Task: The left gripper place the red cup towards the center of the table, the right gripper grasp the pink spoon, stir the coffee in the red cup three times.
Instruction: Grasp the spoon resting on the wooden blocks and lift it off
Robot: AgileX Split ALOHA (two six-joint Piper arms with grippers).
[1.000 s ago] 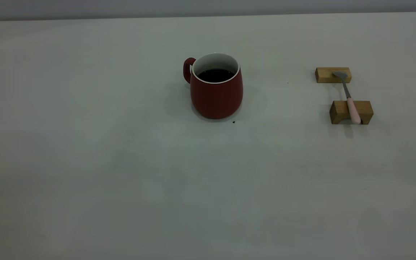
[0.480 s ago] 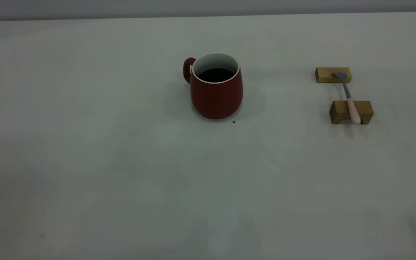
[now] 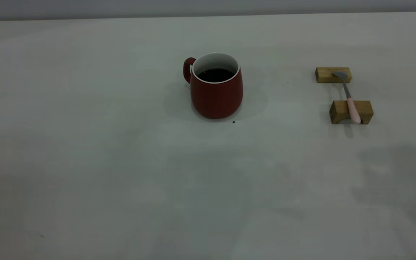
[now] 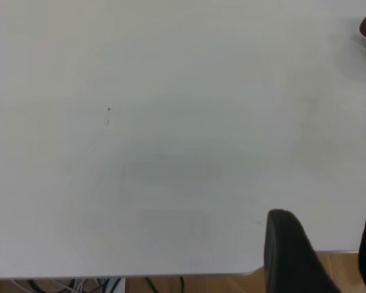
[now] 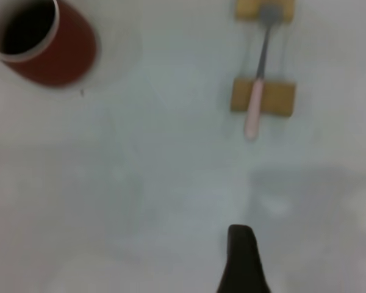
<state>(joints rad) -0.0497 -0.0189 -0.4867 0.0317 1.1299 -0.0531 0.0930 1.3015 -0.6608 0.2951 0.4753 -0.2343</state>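
Near the middle of the table we see the red cup standing upright, coffee inside. Well to its right, the pink spoon lies across two wooden blocks. The left gripper hangs open and empty over the table edge. Of the right gripper we see one finger; that gripper is open.

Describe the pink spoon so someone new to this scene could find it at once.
On the table, look right of the red cup to two tan wooden blocks. The pink spoon bridges them, grey bowl on the far block, pale pink handle on the near one. It is the only slim, pink-and-metal item there.
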